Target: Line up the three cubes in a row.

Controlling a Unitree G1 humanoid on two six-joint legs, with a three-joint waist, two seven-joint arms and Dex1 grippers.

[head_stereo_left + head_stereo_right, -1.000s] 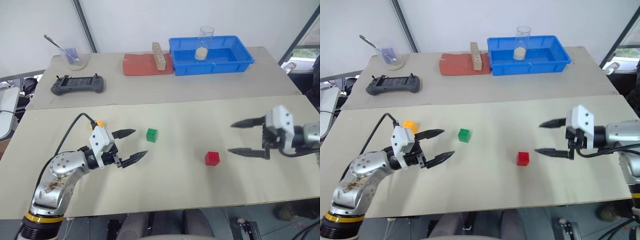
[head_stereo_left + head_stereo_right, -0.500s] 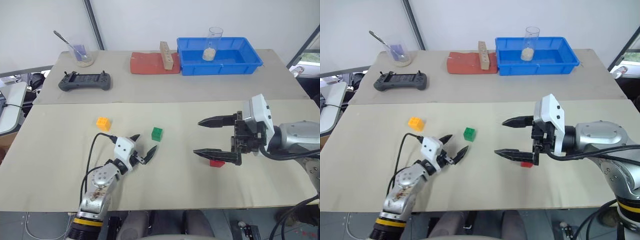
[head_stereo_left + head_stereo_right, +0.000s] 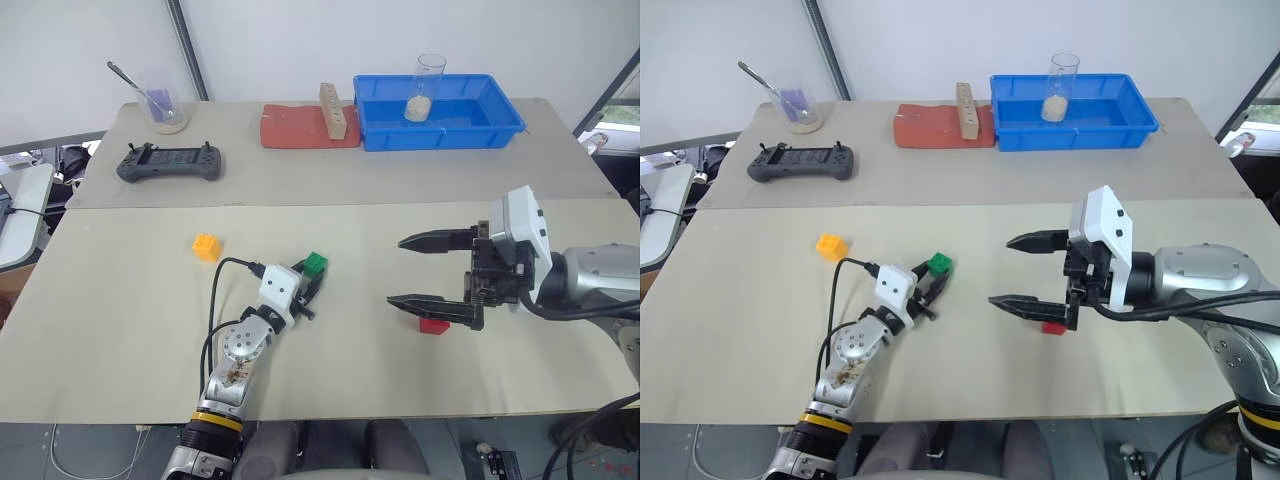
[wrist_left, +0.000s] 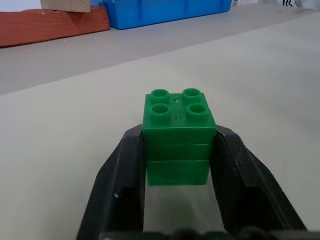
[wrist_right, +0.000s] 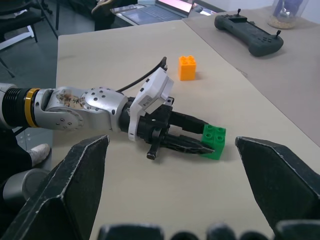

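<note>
Left hand [image 4: 177, 165] clenched on the green cube [image 4: 179, 131], which sits on the tabletop [image 3: 130, 320]. Right hand [image 3: 425, 270] released, jaws wide, above the red cube [image 3: 433, 324]. Orange-yellow cube [image 3: 207, 246] lies far left of the green one.

A small green plastic studded cube [image 4: 179, 134] sits upright, pinched in the left hand [image 3: 308, 287]. The orange-yellow studded cube [image 3: 206, 246] lies apart; the red cube [image 3: 434, 324] sits under the right hand [image 3: 418, 271].
</note>
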